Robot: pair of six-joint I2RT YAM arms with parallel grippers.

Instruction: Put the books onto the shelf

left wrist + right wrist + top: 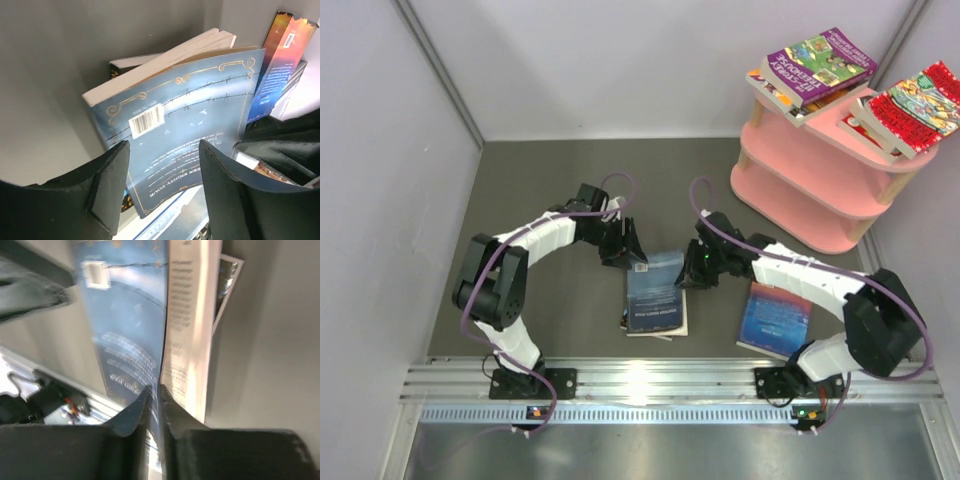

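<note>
A blue book (656,288) with a barcode lies on the grey floor between my arms, on top of another book whose white edge shows beneath it. My right gripper (688,272) is at its right edge. In the right wrist view the gripper (155,389) is shut on the blue cover (130,315), lifted off the pale pages (187,315). At the book's far left corner, my left gripper (632,250) stands open; the blue book (175,125) shows beyond the gap between its fingers (164,150), untouched. A second blue book (775,318) lies at the right. The pink shelf (800,190) stands at the back right.
On the shelf's top board lie a purple book stack (815,65) and a red book (910,105), both overhanging the edge. Grey walls close in the left, back and right. An aluminium rail (650,385) carries the arm bases along the near edge.
</note>
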